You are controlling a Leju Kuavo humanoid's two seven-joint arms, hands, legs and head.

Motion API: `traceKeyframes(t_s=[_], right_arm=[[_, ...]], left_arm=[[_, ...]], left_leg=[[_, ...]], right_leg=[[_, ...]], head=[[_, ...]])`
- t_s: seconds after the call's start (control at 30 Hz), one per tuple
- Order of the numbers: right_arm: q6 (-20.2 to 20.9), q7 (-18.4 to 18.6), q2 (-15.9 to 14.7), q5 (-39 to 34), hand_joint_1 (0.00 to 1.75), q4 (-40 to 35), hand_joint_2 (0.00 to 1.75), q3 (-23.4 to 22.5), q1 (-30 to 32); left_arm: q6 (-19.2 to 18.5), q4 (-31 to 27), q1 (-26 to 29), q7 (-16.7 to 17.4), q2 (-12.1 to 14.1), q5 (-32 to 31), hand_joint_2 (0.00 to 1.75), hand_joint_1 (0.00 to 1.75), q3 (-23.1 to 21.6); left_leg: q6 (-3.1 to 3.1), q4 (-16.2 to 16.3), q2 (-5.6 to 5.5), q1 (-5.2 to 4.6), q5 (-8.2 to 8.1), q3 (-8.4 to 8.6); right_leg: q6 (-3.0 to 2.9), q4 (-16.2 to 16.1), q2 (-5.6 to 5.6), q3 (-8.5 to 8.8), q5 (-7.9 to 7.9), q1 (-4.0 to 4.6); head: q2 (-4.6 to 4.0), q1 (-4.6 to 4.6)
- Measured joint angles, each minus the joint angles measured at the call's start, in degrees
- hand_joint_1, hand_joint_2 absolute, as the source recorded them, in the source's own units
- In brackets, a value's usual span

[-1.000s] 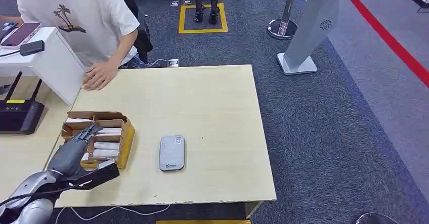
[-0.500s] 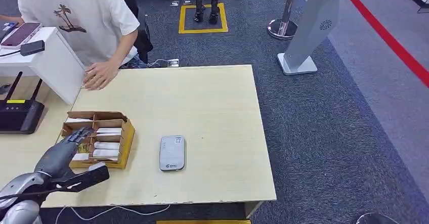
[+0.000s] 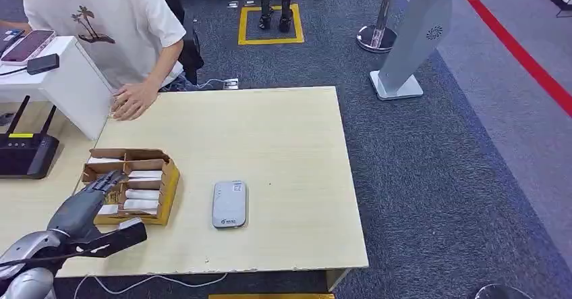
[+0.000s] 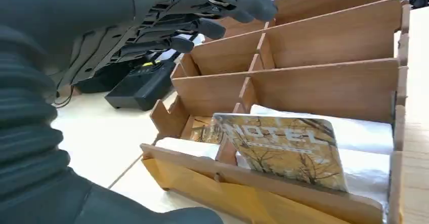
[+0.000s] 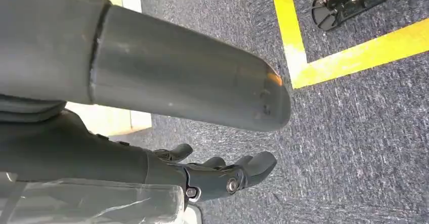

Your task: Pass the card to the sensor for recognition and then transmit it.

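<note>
A brown cardboard card box point(image 3: 166, 181) with several compartments stands on the table's near left part. White padding lies in its slots. In the left wrist view a yellow-brown card printed HOTEL point(image 4: 283, 148) leans in the box's point(image 4: 324, 82) nearest compartment. My left hand point(image 3: 86, 208) hovers at the box's left near corner, fingers point(image 4: 202, 11) stretched over the dividers, thumb apart, holding nothing. The grey card sensor point(image 3: 229, 204) lies flat on the table to the right of the box. My right hand point(image 5: 222, 176) hangs over the carpet, holding nothing.
A person in a white shirt point(image 3: 101, 22) stands at the far left, one hand point(image 3: 131, 102) on the table point(image 3: 283, 130). A white stand point(image 3: 74, 86) and a black router point(image 3: 23, 152) sit to the left. A grey pillar base point(image 3: 398, 83) stands on the carpet beyond.
My left hand has drawn back toward the table's near left edge, off the box's middle; over the last half second it has hardly moved.
</note>
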Motion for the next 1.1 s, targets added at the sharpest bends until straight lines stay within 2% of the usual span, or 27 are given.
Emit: traceKeyframes(t_s=[0.07,0.1,0.13,0.17,1.1], right_arm=[[0.00,0.00,0.02,0.00,0.00,0.00,0.00,0.00,0.00],[0.00,0.00,0.02,0.00,0.00,0.00,0.00,0.00,0.00],[-0.02,0.00,0.04,0.00,0.00,0.00,0.00,-0.02,0.00],[-0.02,0.00,0.04,0.00,0.00,0.00,0.00,0.00,0.00],[0.52,-0.11,0.31,0.13,0.00,0.00,0.00,-0.57,0.00]], left_arm=[[0.00,0.00,-0.03,0.00,-0.07,0.00,1.75,0.00,-0.07],[0.00,0.00,-0.06,0.02,-0.09,-0.02,1.75,0.31,-0.09],[0.00,0.00,-0.07,0.00,-0.09,-0.07,1.75,0.70,-0.11],[0.00,0.00,-0.09,0.00,-0.09,-0.07,1.75,1.75,-0.11],[1.90,0.00,-0.08,-0.28,-1.00,-0.22,1.75,1.75,-0.20]], left_leg=[[0.00,0.00,0.00,0.00,0.00,0.00],[0.00,0.00,0.00,0.00,0.00,0.00],[0.00,0.00,0.00,0.00,0.00,0.00],[0.00,0.00,0.00,0.00,0.00,0.00],[0.00,0.00,0.00,0.00,0.00,0.00]], right_leg=[[0.00,0.00,0.00,0.00,0.00,0.00],[0.00,0.00,0.00,0.00,0.00,0.00],[0.00,0.00,0.00,0.00,0.00,0.00],[0.00,0.00,0.00,0.00,0.00,0.00],[0.00,0.00,0.00,0.00,0.00,0.00]], head=[[0.00,0.00],[0.00,-0.02],[0.00,0.00],[0.00,-0.02],[0.00,0.00]])
